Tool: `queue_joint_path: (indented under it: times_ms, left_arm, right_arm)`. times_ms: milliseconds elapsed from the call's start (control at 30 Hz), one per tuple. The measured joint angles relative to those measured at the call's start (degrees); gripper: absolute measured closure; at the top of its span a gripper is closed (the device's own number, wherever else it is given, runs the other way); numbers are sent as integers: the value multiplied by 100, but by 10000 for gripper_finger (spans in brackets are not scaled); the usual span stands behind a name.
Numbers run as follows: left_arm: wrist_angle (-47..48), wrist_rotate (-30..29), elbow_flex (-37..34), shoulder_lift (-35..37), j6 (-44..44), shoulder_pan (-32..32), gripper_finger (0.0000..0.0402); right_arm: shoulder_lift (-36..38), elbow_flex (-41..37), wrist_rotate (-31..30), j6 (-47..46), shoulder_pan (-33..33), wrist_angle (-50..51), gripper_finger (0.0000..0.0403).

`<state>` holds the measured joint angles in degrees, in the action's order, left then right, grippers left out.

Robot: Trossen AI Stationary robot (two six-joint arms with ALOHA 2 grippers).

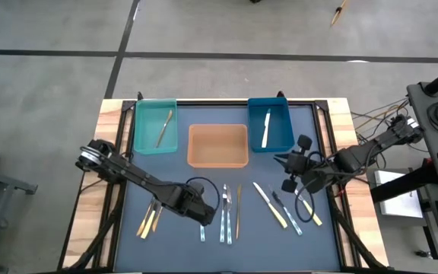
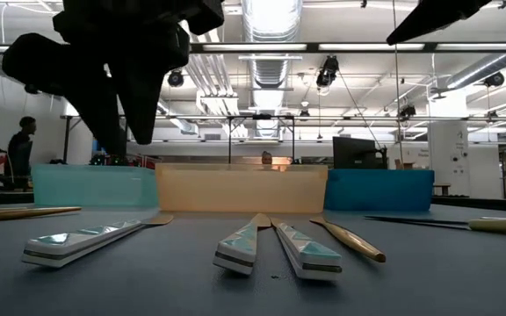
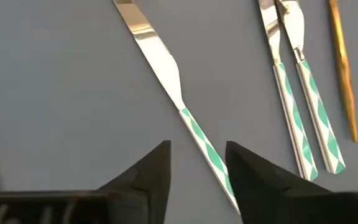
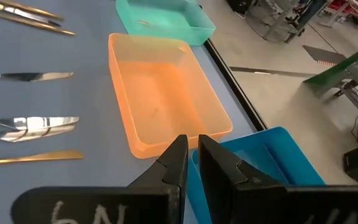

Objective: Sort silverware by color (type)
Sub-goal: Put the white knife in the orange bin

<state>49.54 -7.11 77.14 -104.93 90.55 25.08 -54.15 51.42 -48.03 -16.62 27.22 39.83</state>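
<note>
1 knife (image 3: pixel 166 74) lies at 6 o'clock on the table (image 1: pixel 204 175), straddled by the parted left gripper (image 3: pixel 197 163); a skewed closing could push it away. The right gripper (image 4: pixel 192 163) is pinched narrow, empty.

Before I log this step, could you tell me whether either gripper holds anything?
Nothing is held: the left gripper is open over a green-handled knife, the right gripper shut and empty.

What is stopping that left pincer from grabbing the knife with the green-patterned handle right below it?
Nothing visible. The left pincer hangs open directly over the knife, its handle showing in the gap between the fingers, with other cutlery lying to either side.
</note>
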Motion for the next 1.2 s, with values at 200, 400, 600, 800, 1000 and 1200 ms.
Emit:
queue_joint_path:
  times_ms: [200, 400, 600, 800, 1000, 1200]
  left_arm:
    - [-43, -5, -2, -185, 65, 0, 219]
    - [-102, -5, -1, -305, 122, 0, 212]
    - [-274, 18, 0, -588, 145, 40, 215]
    - [-326, 75, 0, -771, 148, 67, 216]
    - [-448, 100, 0, -887, 170, 92, 216]
    - [-441, 103, 0, -980, 170, 92, 216]
  right_arm:
    - [20, -20, -2, 27, 0, 16, 372]
    - [20, -22, -2, 84, 0, 16, 372]
    - [26, -22, -2, 105, 0, 18, 372]
    - [28, -22, -1, 114, 0, 18, 372]
    - [28, -22, -2, 114, 0, 18, 372]
    - [28, -22, -2, 116, 0, 18, 372]
